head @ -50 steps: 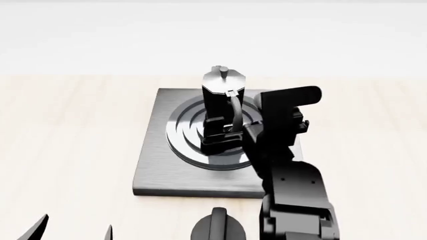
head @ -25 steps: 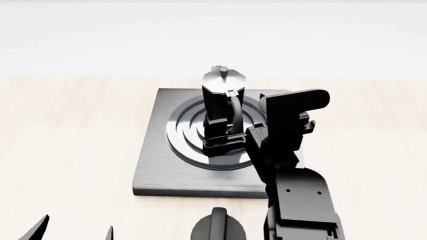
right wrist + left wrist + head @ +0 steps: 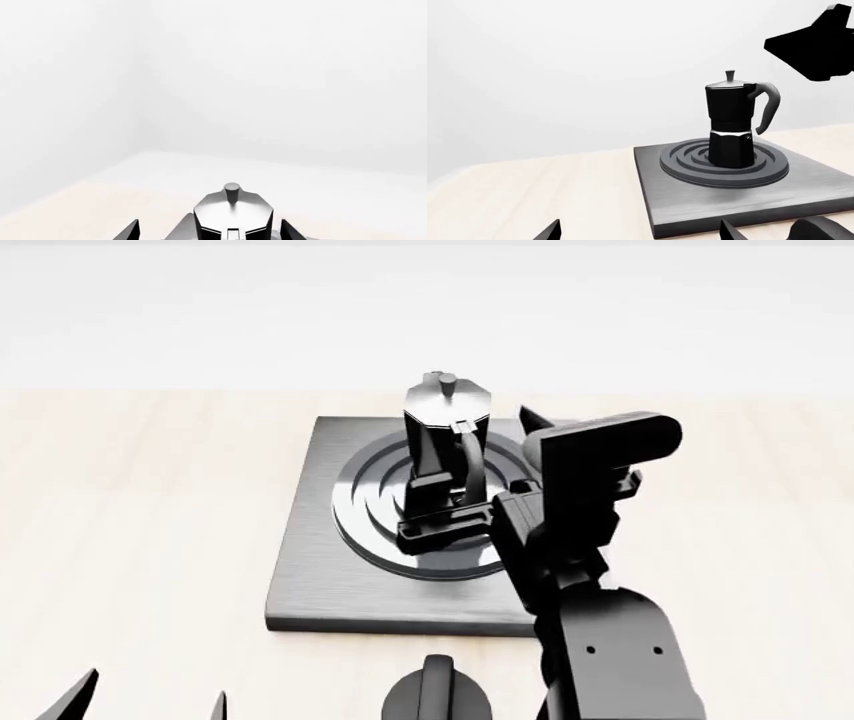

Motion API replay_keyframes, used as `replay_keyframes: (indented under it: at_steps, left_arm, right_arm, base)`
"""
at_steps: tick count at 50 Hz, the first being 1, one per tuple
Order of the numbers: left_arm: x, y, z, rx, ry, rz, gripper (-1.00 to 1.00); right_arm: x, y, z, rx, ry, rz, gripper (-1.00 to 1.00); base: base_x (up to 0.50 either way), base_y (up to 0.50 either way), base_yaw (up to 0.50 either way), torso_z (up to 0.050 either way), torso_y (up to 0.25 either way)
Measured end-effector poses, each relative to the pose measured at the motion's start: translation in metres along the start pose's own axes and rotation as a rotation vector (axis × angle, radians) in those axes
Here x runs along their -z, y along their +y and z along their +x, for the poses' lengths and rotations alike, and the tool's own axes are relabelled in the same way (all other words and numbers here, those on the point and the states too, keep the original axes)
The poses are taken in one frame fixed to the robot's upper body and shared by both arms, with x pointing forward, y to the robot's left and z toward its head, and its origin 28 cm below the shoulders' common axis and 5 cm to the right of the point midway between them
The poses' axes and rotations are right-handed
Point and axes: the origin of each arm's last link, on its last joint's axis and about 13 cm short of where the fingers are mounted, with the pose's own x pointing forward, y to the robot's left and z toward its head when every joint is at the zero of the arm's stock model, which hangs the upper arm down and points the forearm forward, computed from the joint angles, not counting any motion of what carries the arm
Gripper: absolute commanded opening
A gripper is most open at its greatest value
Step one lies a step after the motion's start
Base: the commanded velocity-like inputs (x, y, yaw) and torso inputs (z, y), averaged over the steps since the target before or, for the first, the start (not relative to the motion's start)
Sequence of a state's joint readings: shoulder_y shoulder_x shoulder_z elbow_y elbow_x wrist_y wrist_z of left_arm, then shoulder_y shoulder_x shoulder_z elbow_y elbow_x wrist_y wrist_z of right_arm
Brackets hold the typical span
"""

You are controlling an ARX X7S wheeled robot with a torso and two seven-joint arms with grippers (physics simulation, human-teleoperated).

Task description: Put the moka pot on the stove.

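Moka pot (image 3: 447, 445) upright on stove (image 3: 314, 570); right gripper (image 3: 447, 523) beside it.

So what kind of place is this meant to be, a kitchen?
Probably a bare, simulated kitchen counter. A small black faceted moka pot with a silvery lid stands on a flat square grey stove plate with raised rings, on a pale wooden tabletop before blank white walls.

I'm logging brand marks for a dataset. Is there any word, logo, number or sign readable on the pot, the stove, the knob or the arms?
None: no text shows in any view. The moka pot, the stove, the black knob and the right gripper all show plain, unmarked surfaces.
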State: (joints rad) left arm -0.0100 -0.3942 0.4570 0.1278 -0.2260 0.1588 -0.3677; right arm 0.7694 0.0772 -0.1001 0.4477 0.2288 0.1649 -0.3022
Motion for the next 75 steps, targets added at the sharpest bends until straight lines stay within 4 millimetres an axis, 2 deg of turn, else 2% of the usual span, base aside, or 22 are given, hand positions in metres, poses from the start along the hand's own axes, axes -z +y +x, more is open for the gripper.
replay_keyframes:
  at_steps: [15,29,75]
  left_arm:
    - [-0.001,0.0,0.0,-0.001,-0.005,-0.001,1.0]
    - [-0.002,0.0,0.0,-0.001,-0.007,-0.002,1.0]
    - [-0.002,0.001,-0.001,-0.01,-0.005,0.004,1.0]
  right_arm:
    - [-0.015,0.014,-0.016,-0.05,-0.061,-0.013,1.0]
    - [-0.019,0.024,-0.035,-0.071,-0.091,-0.014,1.0]
    - [-0.023,0.032,-0.108,0.003,-0.177,-0.063,1.0]
  base:
    - [0.0,0.0,0.0,0.0,0.0]
    - [0.0,0.0,0.0,0.0,0.0]
    - [0.0,0.0,0.0,0.0,0.0]
